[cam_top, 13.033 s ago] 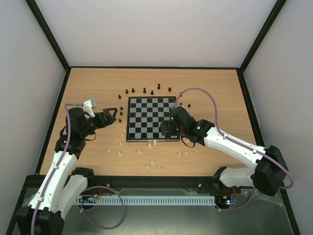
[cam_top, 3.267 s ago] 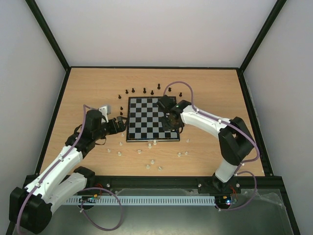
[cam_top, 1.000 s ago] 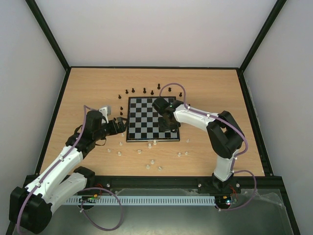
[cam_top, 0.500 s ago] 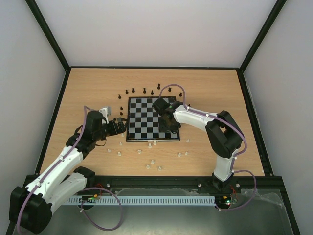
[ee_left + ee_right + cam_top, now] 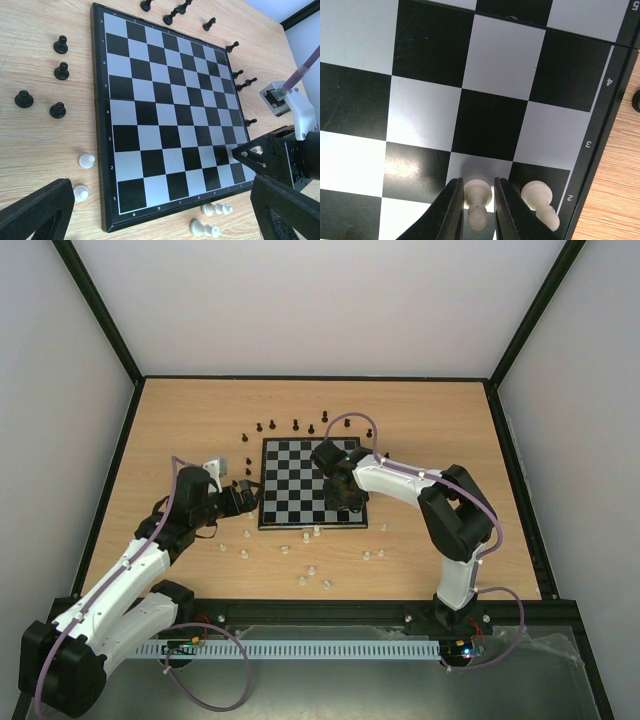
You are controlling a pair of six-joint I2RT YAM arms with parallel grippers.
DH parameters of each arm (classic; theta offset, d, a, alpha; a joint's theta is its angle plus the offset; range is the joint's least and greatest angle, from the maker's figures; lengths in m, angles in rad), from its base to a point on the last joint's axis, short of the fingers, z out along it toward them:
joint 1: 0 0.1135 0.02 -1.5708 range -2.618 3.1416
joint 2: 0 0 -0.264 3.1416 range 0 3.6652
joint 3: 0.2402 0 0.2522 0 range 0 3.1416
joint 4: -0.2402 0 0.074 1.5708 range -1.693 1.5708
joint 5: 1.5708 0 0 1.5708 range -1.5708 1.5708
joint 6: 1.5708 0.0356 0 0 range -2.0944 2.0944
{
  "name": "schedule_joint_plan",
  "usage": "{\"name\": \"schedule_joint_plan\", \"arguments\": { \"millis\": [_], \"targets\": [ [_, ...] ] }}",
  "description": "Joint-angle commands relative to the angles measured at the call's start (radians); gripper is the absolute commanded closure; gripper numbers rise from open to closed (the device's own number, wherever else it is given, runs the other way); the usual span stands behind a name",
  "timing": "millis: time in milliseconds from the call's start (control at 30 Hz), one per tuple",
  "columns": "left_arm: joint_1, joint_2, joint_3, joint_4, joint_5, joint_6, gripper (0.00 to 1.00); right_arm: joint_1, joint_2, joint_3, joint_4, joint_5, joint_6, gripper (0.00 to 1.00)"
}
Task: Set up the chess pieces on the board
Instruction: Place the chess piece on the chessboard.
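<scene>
The board [image 5: 300, 483] lies mid-table, glossy black and silver. My right gripper [image 5: 478, 187] is shut on a cream-white pawn [image 5: 478, 196], which stands upright at or just above a light square in the second rank. A second white pawn [image 5: 538, 196] stands on the dark square beside it, by the board's edge. In the top view the right gripper [image 5: 345, 498] is over the board's near right part. My left gripper [image 5: 160, 200] hangs open and empty over the board's near left corner. White pieces [image 5: 312, 568] lie scattered in front of the board; black pieces [image 5: 295, 424] stand behind it.
Several black pawns [image 5: 61, 71] stand on the wood left of the board. Two white pieces [image 5: 216, 208] stand upright just off its near edge. Two more white pawns [image 5: 86, 160] stand by the near left corner. Black-framed walls enclose the table.
Over the last second nothing has visibly moved. Earlier, the right gripper shifted over the board's near right squares and the left arm came closer to the board's left edge.
</scene>
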Motion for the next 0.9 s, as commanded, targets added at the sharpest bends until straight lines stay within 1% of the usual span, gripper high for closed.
{"name": "schedule_joint_plan", "arguments": {
  "millis": [0, 300, 767, 867],
  "targets": [
    [-0.002, 0.003, -0.014, 0.016, -0.009, -0.004, 0.01, 0.006, 0.028, 0.022, -0.03, 0.02, -0.007, 0.83],
    [-0.002, 0.003, -0.014, 0.015, -0.009, -0.002, 0.01, 0.006, 0.04, 0.044, -0.034, 0.027, -0.01, 0.86],
    [-0.002, 0.016, -0.015, 0.025, -0.004, -0.003, 0.01, 0.001, 0.05, 0.056, -0.033, 0.042, -0.015, 0.86],
    [-0.002, 0.017, -0.014, 0.027, -0.004, -0.002, 0.0, 0.001, 0.042, 0.059, -0.024, 0.033, -0.02, 0.82]
  ]
}}
